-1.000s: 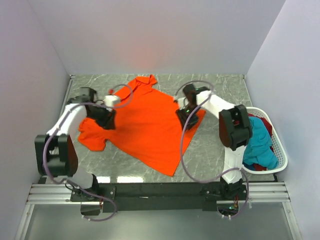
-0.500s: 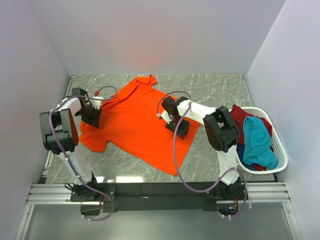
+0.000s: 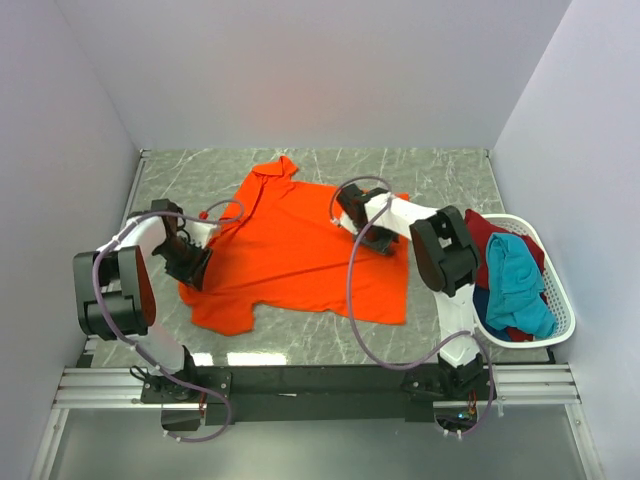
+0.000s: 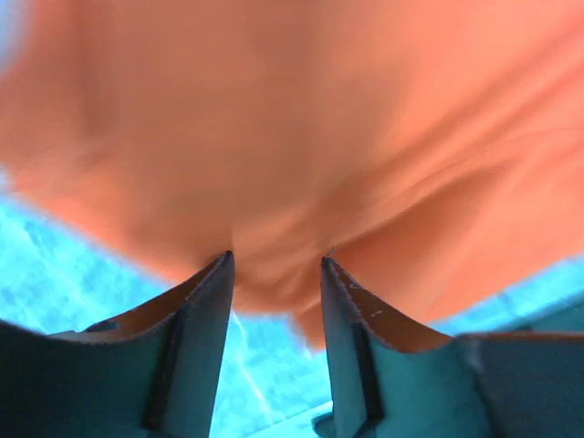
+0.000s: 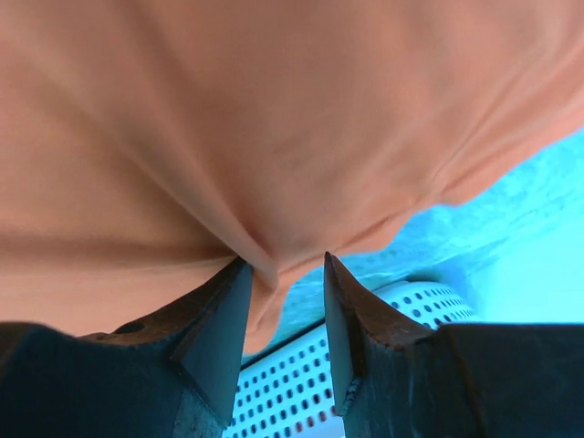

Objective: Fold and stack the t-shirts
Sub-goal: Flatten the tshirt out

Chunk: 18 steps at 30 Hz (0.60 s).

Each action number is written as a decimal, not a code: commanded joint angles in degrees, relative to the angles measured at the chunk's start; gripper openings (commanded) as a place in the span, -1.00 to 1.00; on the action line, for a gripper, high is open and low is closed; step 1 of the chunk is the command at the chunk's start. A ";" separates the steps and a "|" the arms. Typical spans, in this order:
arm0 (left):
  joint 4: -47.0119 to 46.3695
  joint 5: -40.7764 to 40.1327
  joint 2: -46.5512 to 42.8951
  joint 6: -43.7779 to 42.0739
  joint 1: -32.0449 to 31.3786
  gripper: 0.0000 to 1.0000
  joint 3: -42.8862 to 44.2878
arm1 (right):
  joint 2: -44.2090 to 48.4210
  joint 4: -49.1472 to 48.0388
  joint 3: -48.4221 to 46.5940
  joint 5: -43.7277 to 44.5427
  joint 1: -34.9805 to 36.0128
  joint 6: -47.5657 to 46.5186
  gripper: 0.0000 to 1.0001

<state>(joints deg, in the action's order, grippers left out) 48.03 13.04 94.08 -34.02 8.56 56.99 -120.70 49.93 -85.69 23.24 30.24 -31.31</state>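
Grippers part open at orange t-shirt (image 3: 300,262): left gripper (image 3: 190,268) at its 9 o'clock edge, right gripper (image 3: 378,240) its 2 o'clock; collar pointing 11.

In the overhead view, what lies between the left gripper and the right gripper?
Only the bright orange cloth t-shirt, spread on the grey marbled table, spans from the left gripper to the right gripper; the top external view shows it.

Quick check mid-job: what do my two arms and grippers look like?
Both the left arm and right arm have white links and bulky black joints, each trailed by a loose greyish-purple cable. The left gripper and right gripper each have two dark, wedge-shaped fingers with brownish inner faces.
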 commanded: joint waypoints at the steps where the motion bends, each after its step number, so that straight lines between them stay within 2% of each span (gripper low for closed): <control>1: 7.25 7.16 -2.77 1.14 1.63 -0.01 8.02 | 0.81 0.16 -3.25 1.38 -3.61 -1.56 -0.10; 4: 7.69 12.53 -0.66 4.83 2.34 -0.01 17.69 | 3.98 2.44 -5.18 -4.24 -3.52 0.45 -0.03; 9: 0.60 15.26 5.66 11.95 -0.11 0.00 29.64 | 6.70 5.87 -8.26 -16.01 -3.61 5.02 -0.01; 12: -6.77 10.97 8.57 15.82 -4.23 0.04 32.21 | 6.63 8.68 -9.84 -23.12 -4.40 8.18 0.00; 18: -13.75 3.67 14.81 21.01 -13.19 0.09 35.47 | 5.22 13.78 -10.12 -35.80 -7.82 12.67 -0.01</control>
<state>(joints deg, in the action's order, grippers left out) 39.38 19.97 106.89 -17.45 -0.40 90.00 -116.79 58.83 -95.26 -3.01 24.60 -22.61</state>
